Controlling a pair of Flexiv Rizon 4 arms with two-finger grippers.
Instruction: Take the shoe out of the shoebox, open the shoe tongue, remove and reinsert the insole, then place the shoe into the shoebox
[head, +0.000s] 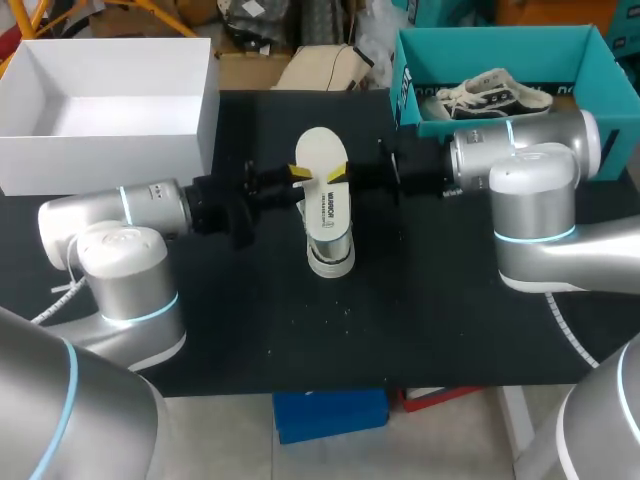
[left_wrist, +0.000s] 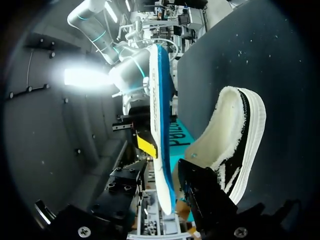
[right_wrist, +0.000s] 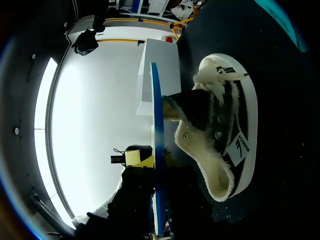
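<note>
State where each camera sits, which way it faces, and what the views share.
Head: above and behind, looking down on the table; left arm and right arm enter from the sides.
Left wrist: on that arm, facing along the left pincer toward the right arm.
Right wrist: on that arm, facing along the right pincer toward the white box.
Shared: all show the insole and shoe.

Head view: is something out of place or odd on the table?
Yes. The insole is out of the shoe, held in the air by the left claw and the right claw. The shoe stands upright on the table.
</note>
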